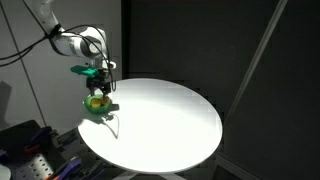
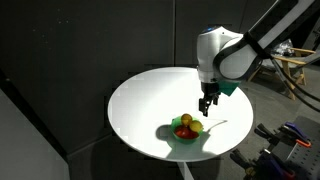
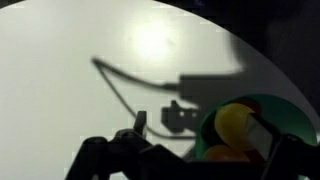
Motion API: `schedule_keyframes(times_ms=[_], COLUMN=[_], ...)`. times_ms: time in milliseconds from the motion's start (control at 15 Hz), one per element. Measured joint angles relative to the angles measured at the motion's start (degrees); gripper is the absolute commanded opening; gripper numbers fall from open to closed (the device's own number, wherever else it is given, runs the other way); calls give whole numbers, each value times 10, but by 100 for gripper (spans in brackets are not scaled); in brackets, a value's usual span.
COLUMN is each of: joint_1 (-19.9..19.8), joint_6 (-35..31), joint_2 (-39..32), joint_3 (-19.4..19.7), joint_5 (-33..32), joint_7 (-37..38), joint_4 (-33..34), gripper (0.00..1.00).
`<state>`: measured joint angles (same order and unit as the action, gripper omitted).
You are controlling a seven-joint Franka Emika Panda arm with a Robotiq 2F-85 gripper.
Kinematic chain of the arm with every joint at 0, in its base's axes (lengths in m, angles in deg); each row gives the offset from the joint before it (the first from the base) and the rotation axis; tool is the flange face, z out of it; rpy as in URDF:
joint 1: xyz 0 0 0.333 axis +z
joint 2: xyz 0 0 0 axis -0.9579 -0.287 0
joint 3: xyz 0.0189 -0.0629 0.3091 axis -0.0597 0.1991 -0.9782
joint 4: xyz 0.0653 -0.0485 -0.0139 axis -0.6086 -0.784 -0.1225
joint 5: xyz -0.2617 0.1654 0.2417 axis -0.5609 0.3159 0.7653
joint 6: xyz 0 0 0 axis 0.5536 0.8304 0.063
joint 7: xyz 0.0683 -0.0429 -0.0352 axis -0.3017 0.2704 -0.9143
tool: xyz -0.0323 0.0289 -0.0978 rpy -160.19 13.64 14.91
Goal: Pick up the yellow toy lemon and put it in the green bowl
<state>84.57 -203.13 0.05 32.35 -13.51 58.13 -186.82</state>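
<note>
The yellow toy lemon (image 3: 234,122) lies inside the green bowl (image 3: 292,112), next to a small orange-red toy (image 3: 214,155). In both exterior views the bowl (image 1: 101,112) (image 2: 190,138) (image 2: 186,122) stands near the edge of the white round table, with the lemon (image 1: 96,100) in it. My gripper (image 3: 200,128) hangs well above the bowl (image 1: 97,86) (image 2: 207,101), a little to one side. Its fingers are spread wide and hold nothing; both fingers are well clear of the lemon.
The white round table (image 1: 170,120) (image 2: 150,100) carries only the bowl. Dark curtains stand behind it. Equipment and cables sit off the table's edge (image 1: 25,140) (image 2: 290,135).
</note>
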Motion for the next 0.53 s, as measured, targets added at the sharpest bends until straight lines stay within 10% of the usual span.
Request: schedule_keyframes(times_ms=[533], joint_1=[-17], joint_6=[3], joint_2=[83], joint_3=[0], joint_5=[25], joint_7=[0], joint_4=[-52], gripper=[100])
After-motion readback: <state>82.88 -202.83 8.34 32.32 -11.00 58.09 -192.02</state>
